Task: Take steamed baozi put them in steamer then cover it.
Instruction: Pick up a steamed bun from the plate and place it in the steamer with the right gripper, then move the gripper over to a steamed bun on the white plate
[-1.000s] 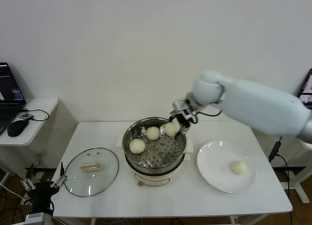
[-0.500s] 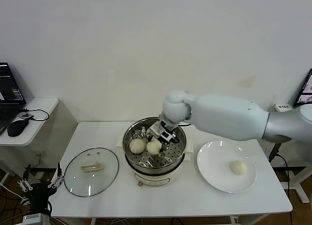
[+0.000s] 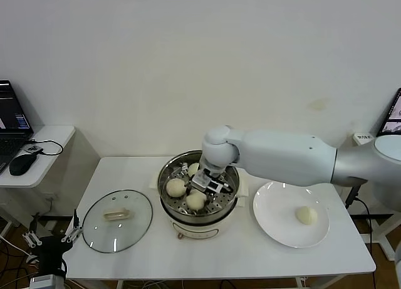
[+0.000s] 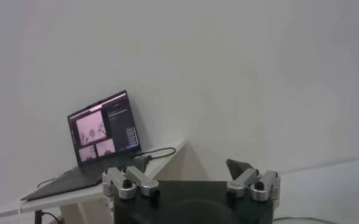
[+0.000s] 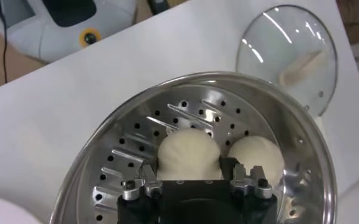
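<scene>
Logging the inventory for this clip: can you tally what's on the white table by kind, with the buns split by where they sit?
Baozi in the steamer: 3
Baozi on the plate: 1
Steamer: 1
Glass lid: 1
White plate: 1
Total: 7 things, 4 of them baozi.

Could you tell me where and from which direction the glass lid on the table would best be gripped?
Probably by the cream oblong handle at the centre of the lid, coming straight down from above. The lid lies flat on the table, handle up, so its metal rim sits low and offers little to pinch. Closing the fingers across the handle's narrow width looks the most secure. The left gripper, open beside it, is nearest.
</scene>
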